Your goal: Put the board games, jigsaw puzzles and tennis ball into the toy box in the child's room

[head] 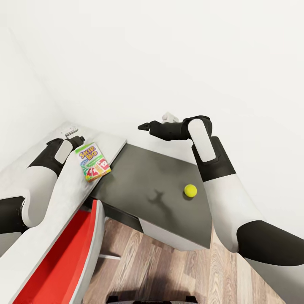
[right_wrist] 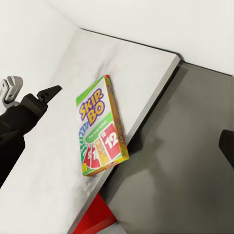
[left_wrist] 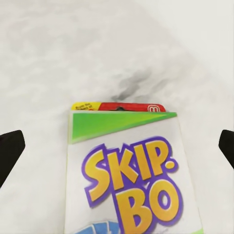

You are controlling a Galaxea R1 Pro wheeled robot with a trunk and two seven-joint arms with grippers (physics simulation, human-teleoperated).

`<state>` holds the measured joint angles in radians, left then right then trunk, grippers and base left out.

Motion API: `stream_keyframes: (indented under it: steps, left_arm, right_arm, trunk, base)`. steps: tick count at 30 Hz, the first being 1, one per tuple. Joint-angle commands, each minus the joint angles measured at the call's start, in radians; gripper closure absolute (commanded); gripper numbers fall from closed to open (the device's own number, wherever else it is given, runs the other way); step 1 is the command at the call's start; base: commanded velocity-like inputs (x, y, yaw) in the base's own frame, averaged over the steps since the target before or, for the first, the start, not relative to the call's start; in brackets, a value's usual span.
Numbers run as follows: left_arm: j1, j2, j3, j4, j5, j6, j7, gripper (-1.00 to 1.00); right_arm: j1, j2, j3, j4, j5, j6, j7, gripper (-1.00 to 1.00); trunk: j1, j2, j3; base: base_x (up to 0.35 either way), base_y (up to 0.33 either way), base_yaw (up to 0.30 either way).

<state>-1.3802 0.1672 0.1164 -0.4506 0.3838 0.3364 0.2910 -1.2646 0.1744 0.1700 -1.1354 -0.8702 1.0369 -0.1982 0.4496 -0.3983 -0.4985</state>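
Observation:
The orange-green Skip-Bo board game (head: 93,162) lies flat on the table's white top (head: 107,141). My left gripper (head: 74,141) sits at the box's upper end, open. In the left wrist view its fingers (left_wrist: 9,151) stand wide apart on either side of the board game (left_wrist: 131,180). The tennis ball (head: 190,190) rests on a dark grey flat surface (head: 143,177) just below the white top. My right gripper (head: 143,126) hangs open above that grey surface's far edge, holding nothing. Its wrist view looks down on the board game (right_wrist: 100,126).
A white wall runs close behind the table and meets another wall at the far left corner. A red and white object (head: 71,253) stands under the table's near edge. Wood floor (head: 169,274) lies below the grey surface's pale front side (head: 169,236).

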Motion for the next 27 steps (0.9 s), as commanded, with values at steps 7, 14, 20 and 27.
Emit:
stream_keyframes:
  steps: [7, 14, 20, 27]
  left_arm:
    - [0.0, 0.0, 0.0, -0.002, 0.01, 0.004, 0.005, -1.0]
    - [0.0, 0.0, 0.0, -0.002, 0.011, 0.005, 0.006, -1.0]
    - [0.0, 0.0, 0.0, -0.002, 0.011, 0.004, 0.005, -1.0]
    - [0.0, 0.0, 0.001, -0.002, 0.012, 0.004, 0.005, -1.0]
  right_arm:
    - [-0.001, 0.0, 0.0, 0.0, -0.01, 0.002, -0.01, -1.0]
    - [-0.001, 0.0, 0.0, 0.0, -0.01, 0.002, -0.01, -1.0]
    - [-0.001, 0.0, 0.0, 0.0, -0.01, 0.002, -0.01, -1.0]
    - [-0.001, 0.0, 0.0, 0.0, -0.01, 0.002, -0.01, -1.0]
  trunk:
    - [0.0, -0.002, -0.013]
    - [0.0, -0.002, -0.025]
    - [0.0, -0.002, -0.034]
    - [0.0, -0.002, -0.046]
  base:
    - [0.0, 0.0, 0.0]
    - [0.0, 0.0, 0.0]
    - [0.0, 0.0, 0.0]
    - [0.0, 0.0, 0.0]
